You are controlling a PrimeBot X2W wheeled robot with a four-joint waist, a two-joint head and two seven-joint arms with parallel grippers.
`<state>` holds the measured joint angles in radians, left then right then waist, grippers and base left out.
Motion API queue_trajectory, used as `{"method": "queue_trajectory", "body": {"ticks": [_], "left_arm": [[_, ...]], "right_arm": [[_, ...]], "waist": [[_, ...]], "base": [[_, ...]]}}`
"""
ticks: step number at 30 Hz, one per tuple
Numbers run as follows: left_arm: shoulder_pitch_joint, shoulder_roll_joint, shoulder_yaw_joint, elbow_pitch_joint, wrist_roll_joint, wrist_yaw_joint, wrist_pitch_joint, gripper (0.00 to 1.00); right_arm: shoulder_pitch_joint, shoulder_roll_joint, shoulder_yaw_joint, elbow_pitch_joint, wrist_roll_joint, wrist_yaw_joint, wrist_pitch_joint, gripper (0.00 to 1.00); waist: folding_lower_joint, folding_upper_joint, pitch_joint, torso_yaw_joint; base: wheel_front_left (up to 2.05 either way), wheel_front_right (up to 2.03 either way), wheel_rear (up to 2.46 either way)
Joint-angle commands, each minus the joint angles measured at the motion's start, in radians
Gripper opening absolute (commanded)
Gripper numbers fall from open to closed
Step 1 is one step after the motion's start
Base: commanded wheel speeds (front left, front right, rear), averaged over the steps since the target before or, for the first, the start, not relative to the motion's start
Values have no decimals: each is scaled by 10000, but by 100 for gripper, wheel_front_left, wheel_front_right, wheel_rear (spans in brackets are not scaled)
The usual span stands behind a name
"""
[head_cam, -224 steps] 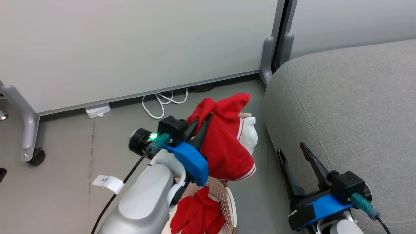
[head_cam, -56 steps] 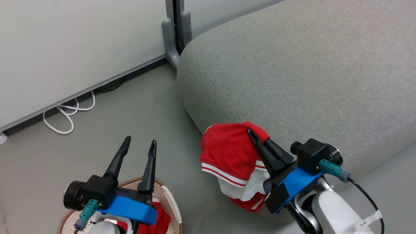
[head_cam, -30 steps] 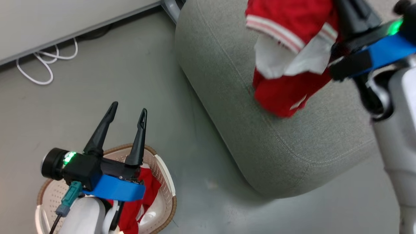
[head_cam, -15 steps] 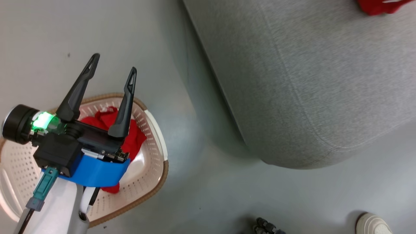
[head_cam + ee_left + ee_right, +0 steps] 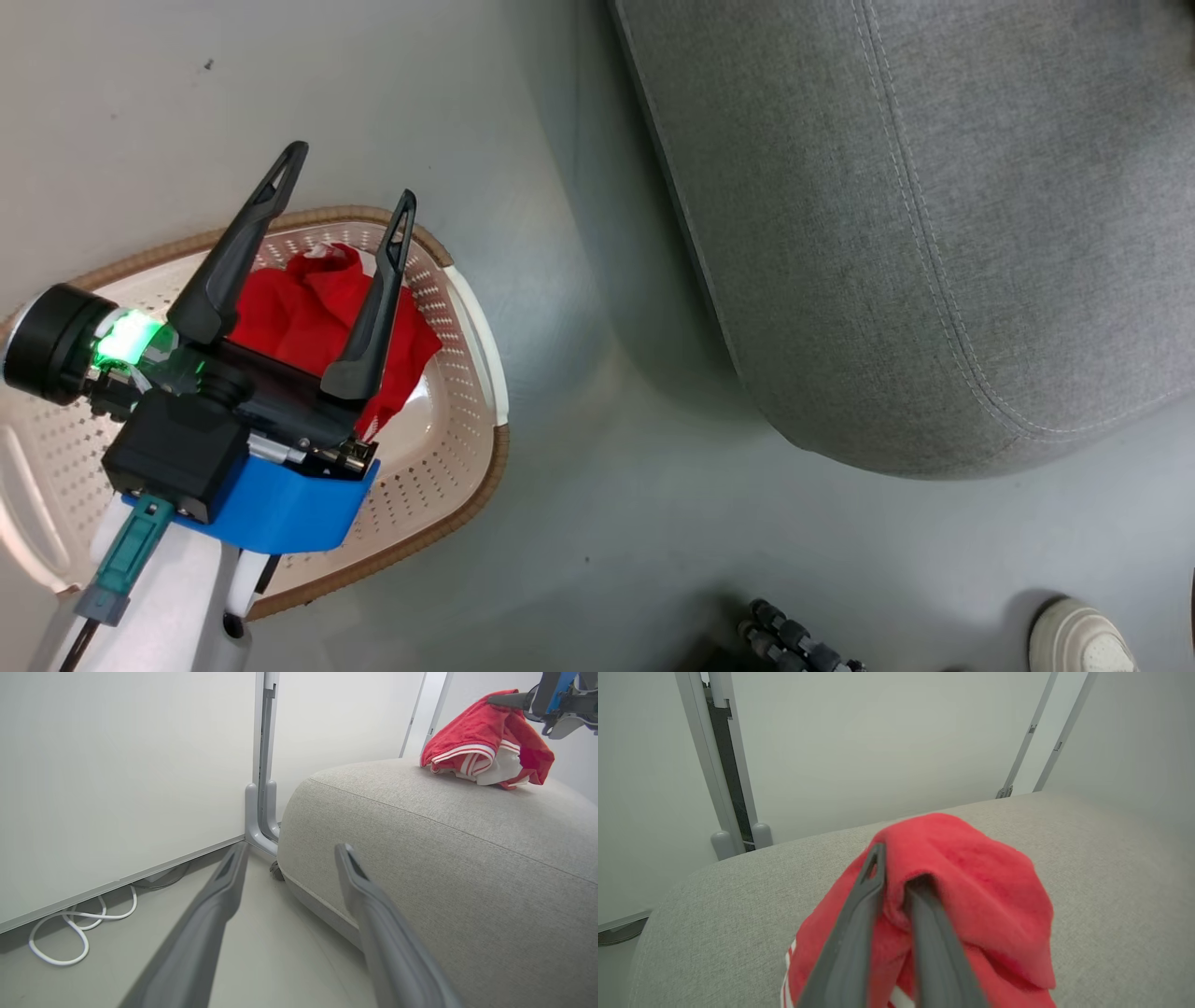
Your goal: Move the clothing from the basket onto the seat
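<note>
The cream basket (image 5: 476, 485) with a brown rim stands on the floor at the lower left. One red piece of clothing (image 5: 299, 313) lies inside it. My left gripper (image 5: 353, 173) hovers above it, open and empty, also seen in its own view (image 5: 292, 848). The other red and white garment (image 5: 472, 737) hangs from my right gripper (image 5: 490, 701), its lower part resting on top of the grey seat (image 5: 444, 858). In the right wrist view the right gripper (image 5: 896, 868) pinches a fold of that garment (image 5: 971, 868) over the seat (image 5: 714, 905).
White partition panels with a grey foot (image 5: 259, 821) stand behind the seat, and a white cable (image 5: 70, 924) loops on the floor. A person's white shoe (image 5: 1083, 639) and a dark ribbed object (image 5: 794, 639) sit at the bottom edge near the seat (image 5: 887, 233).
The head camera has swung downward, so the basket now sits higher in the head view. The right gripper and its garment have passed out of the head view, up over the seat.
</note>
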<state>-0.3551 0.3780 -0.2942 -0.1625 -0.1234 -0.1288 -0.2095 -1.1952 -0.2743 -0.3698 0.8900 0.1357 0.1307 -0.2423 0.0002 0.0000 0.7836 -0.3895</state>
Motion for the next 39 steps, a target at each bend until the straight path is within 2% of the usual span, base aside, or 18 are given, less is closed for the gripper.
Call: {"method": "queue_trajectory", "body": {"ticks": [1, 9, 17, 28, 39], "left_arm": [[-67, 22, -8, 48, -9, 4, -81, 100], [-48, -374, -314, 556, -119, 55, -392, 100], [350, -1069, -273, 1499, -442, 249, -557, 100], [1421, -2003, 553, 2282, -787, 301, -567, 100], [2644, -2717, 1756, 2889, -861, 211, -568, 100]], "right_arm": [[102, 9, -30, 111, -162, 1, -83, 100], [368, 62, -223, 927, -885, 1, -208, 100], [1524, 301, 7, 744, -1489, 3, -244, 100], [4108, 1325, 910, -1018, -1484, 1, -232, 100], [7410, 1963, 1936, -4160, -1293, 3, -231, 100]], "waist": [[-2, 0, -141, 74], [-2, 0, -1038, 415], [-2, 0, -2646, 901], [-2, 0, -4691, 1479], [-2, 0, -6344, 2243]], "base": [[0, 0, 0], [0, 0, 0], [0, 0, 0], [0, 0, 0], [0, 0, 0]]}}
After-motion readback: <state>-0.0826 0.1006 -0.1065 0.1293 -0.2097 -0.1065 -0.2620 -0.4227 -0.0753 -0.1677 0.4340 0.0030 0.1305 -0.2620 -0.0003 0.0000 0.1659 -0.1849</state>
